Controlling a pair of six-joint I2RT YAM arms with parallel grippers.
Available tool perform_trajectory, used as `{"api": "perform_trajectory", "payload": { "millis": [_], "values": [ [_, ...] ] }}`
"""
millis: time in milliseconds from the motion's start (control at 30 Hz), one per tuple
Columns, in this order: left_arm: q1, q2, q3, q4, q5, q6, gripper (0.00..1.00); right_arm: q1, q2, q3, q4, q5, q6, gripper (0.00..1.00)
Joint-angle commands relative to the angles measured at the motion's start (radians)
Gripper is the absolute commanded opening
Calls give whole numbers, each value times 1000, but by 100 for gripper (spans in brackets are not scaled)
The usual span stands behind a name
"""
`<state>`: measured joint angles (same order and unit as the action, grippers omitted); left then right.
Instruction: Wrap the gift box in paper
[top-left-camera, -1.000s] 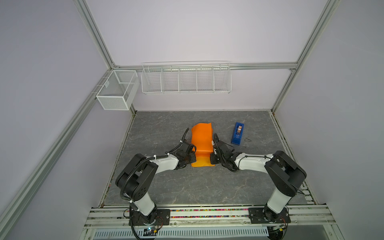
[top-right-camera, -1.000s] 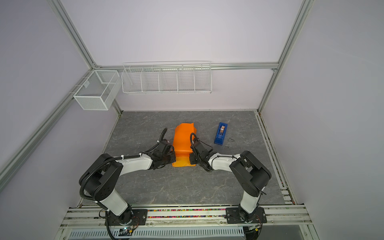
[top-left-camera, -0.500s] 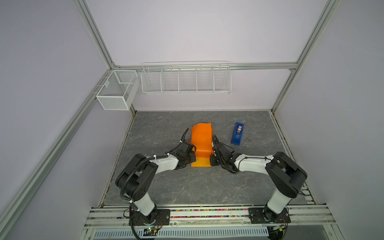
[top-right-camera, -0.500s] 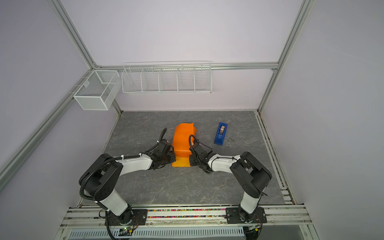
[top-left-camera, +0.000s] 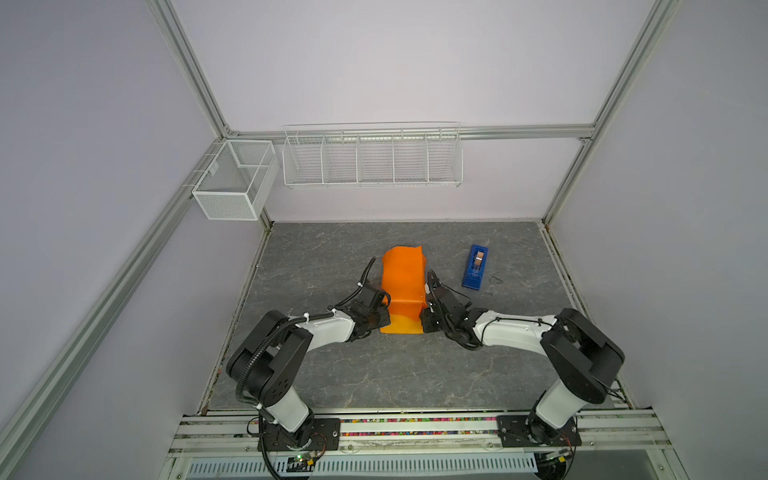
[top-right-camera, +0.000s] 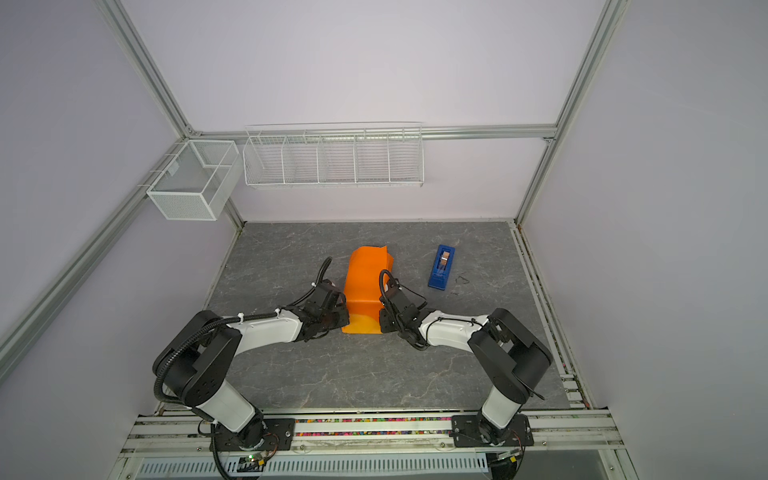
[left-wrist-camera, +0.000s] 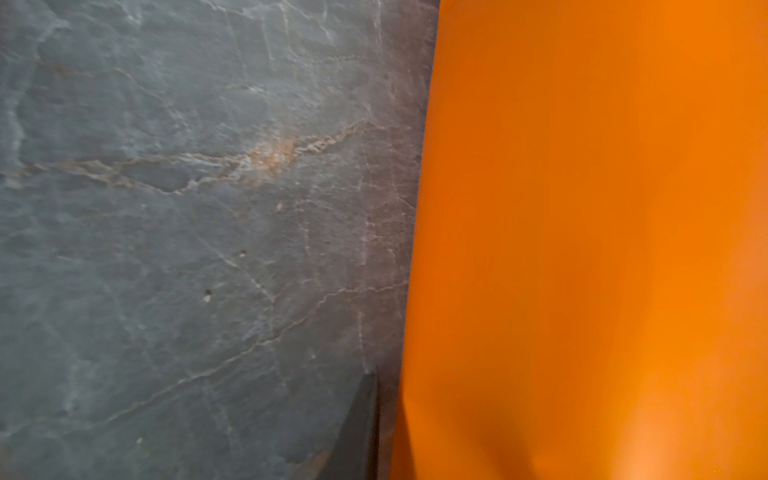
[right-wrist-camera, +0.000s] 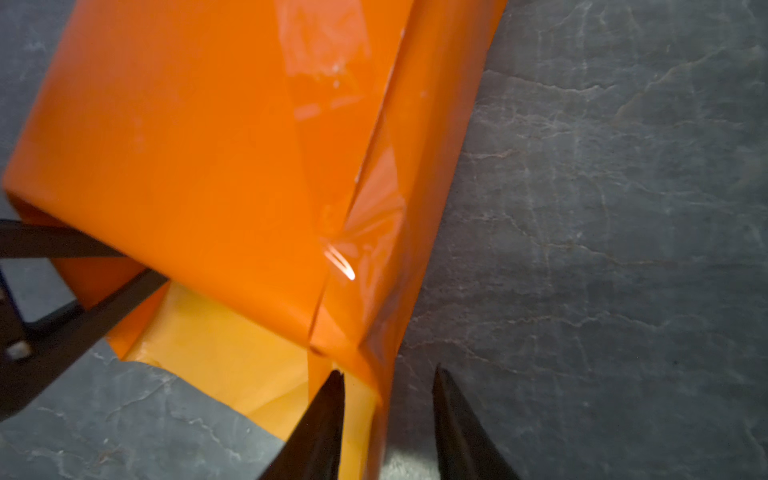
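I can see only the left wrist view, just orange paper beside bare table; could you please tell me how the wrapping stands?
Observer: The paper is folded round into a sleeve, with clear tape on its seam.
Operator: Is the near end closed?
Observer: No, it is open, and the pale inner side of the lower layer shows.
Operator: And the right gripper, please?
Observer: The right gripper is open, with a paper edge between its jaws.

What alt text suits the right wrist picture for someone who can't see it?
Close-up of an orange sheet of wrapping paper folded into a boxy sleeve on a grey marbled tabletop, clear tape glinting along its seam. The right gripper, black fingers open, straddles the sleeve's loose edge; the left gripper sits at its open end.
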<state>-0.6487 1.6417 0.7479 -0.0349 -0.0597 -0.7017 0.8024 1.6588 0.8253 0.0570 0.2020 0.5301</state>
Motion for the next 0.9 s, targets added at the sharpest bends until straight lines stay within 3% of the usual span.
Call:
{"api": "perform_trajectory", "payload": {
  "millis": [0, 167, 367, 533, 867],
  "values": [
    [-1, 15, 12, -16, -12, -1, 16, 11, -32, -22, -5, 19, 1, 40],
    [-1, 16, 13, -21, -15, 0, 15, 21, -84, -3, -140, 151, 42, 41],
    [-2, 25, 20, -22, -9, 1, 14, 20, -102, 11, -120, 63, -52, 52],
    [-1, 28, 18, -20, -8, 3, 14, 7, -35, 47, -91, 20, -79, 72],
    [-2, 39, 22, -18, -5, 8, 14, -27, 93, 154, -59, 23, -69, 71]
  ]
}}
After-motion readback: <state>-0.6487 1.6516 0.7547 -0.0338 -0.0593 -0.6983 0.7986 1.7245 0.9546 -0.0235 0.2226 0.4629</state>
